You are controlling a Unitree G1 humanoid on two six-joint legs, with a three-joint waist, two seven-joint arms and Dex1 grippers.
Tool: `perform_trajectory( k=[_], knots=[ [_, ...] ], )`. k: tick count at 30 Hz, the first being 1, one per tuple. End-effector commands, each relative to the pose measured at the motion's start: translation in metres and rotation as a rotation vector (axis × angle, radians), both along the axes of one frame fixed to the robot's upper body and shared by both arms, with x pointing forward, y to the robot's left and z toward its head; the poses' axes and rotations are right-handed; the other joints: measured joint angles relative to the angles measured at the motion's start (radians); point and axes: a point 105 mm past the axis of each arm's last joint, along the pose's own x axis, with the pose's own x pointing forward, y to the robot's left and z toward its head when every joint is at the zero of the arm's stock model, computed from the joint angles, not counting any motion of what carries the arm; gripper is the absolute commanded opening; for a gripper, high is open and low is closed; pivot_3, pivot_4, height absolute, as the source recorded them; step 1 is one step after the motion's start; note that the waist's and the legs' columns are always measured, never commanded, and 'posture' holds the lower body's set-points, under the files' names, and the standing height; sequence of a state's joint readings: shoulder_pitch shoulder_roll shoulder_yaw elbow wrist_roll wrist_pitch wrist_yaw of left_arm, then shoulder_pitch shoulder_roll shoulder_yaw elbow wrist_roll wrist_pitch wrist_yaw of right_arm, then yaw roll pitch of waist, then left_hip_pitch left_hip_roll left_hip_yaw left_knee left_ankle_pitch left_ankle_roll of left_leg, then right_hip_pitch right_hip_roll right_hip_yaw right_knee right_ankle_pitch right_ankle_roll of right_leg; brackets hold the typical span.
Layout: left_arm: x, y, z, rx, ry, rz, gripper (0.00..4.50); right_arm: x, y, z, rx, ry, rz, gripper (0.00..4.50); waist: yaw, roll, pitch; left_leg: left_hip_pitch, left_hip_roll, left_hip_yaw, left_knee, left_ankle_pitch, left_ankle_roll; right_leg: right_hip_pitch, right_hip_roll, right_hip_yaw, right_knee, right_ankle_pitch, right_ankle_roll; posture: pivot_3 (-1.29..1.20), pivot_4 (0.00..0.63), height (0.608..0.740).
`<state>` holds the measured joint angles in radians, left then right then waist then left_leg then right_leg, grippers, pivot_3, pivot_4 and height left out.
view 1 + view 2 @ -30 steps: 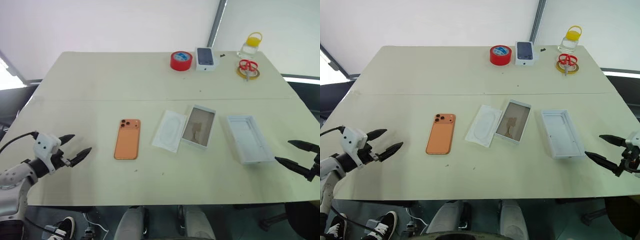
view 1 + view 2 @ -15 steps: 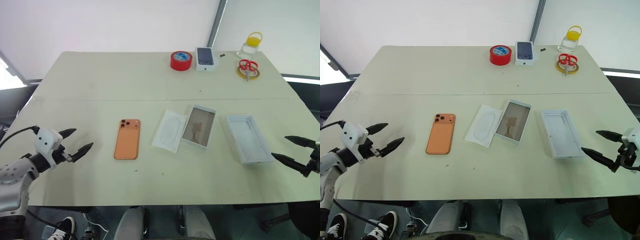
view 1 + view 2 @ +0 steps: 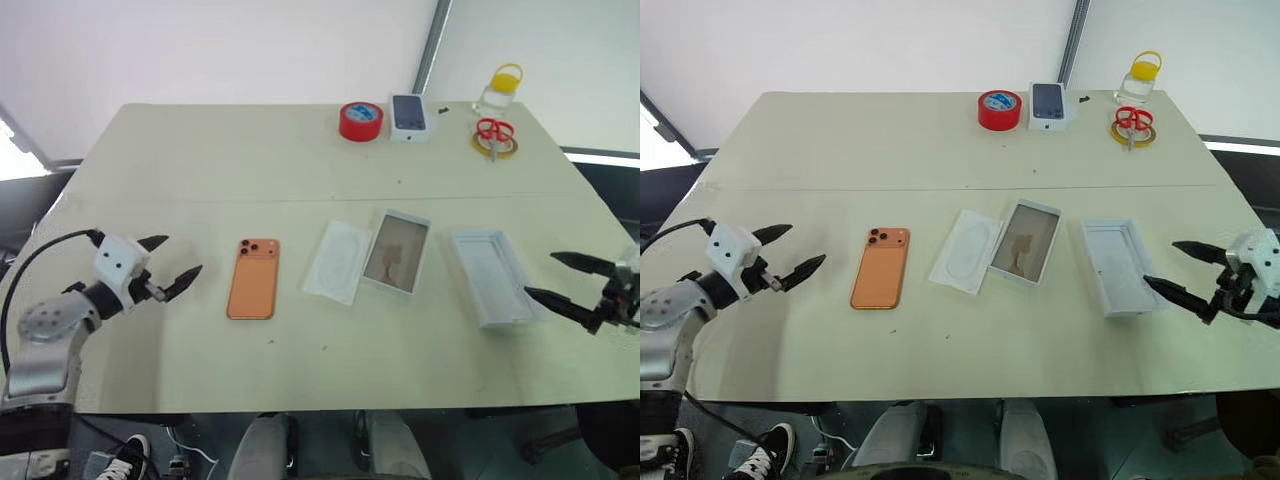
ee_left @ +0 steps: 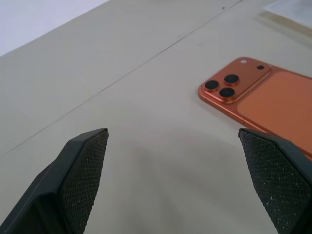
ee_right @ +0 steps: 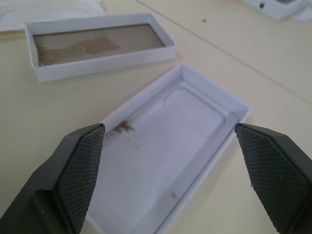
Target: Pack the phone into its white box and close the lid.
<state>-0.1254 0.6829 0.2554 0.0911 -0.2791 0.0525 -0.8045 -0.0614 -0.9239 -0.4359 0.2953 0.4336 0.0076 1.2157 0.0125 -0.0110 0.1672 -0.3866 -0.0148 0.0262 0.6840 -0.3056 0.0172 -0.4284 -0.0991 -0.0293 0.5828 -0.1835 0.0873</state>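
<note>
Nearer the phone (image 3: 253,279), left pincer (image 3: 172,260).

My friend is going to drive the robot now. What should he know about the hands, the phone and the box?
Left gripper: open, holding nothing, just left of the phone.
Right gripper: open, holding nothing, at the right edge of the lid.
The orange phone lies camera side up on the table. To its right are a flat white insert, then the white box with its tan floor bare, then the lid, lying hollow side up.
Done: nothing packed yet.
Left: put the phone into the white box, then turn the lid over and close it on top.
</note>
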Motion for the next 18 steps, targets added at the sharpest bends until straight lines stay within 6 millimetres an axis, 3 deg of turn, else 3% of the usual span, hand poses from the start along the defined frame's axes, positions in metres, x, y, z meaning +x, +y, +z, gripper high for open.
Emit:
perform_trajectory(
  k=[1,6,10,13,18],
  knots=[
    [0.015,-0.026,0.012,-0.009,-0.018,-0.026,4.50,0.013,0.044,0.015,0.007,-0.070,0.125,4.46,0.000,0.000,0.000,0.000,0.000,0.000,0.000,0.000,0.000,0.000,0.000,0.000,0.000,0.000,0.000,0.00,0.150,0.740],
    [0.029,-0.077,0.011,-0.154,0.134,-0.126,4.50,0.028,0.092,0.019,-0.025,-0.131,0.256,4.46,0.002,0.000,0.000,0.000,-0.001,0.000,0.001,0.000,0.000,0.000,0.000,0.000,0.001,0.000,0.000,0.00,0.150,0.740],
    [0.020,-0.126,0.006,-0.256,0.366,-0.279,4.50,0.036,0.131,0.020,-0.001,-0.152,0.355,4.46,-0.003,-0.001,0.001,-0.001,-0.002,-0.001,0.001,0.000,0.000,0.000,0.001,0.000,0.001,0.002,0.004,0.00,0.150,0.740],
    [0.018,-0.147,0.005,-0.332,0.503,-0.316,4.50,0.042,0.139,0.017,-0.013,-0.162,0.373,4.46,-0.002,-0.001,0.001,-0.001,-0.002,-0.001,0.001,0.000,0.000,0.000,0.001,0.000,0.001,0.002,0.004,0.00,0.150,0.740],
    [0.014,-0.175,-0.004,-0.370,0.764,-0.302,4.50,0.044,0.133,0.008,-0.036,-0.160,0.363,4.46,0.002,-0.002,0.001,-0.001,-0.004,-0.003,0.001,0.001,0.000,0.001,0.001,0.000,0.002,0.002,0.004,0.00,0.150,0.740]
  ],
)
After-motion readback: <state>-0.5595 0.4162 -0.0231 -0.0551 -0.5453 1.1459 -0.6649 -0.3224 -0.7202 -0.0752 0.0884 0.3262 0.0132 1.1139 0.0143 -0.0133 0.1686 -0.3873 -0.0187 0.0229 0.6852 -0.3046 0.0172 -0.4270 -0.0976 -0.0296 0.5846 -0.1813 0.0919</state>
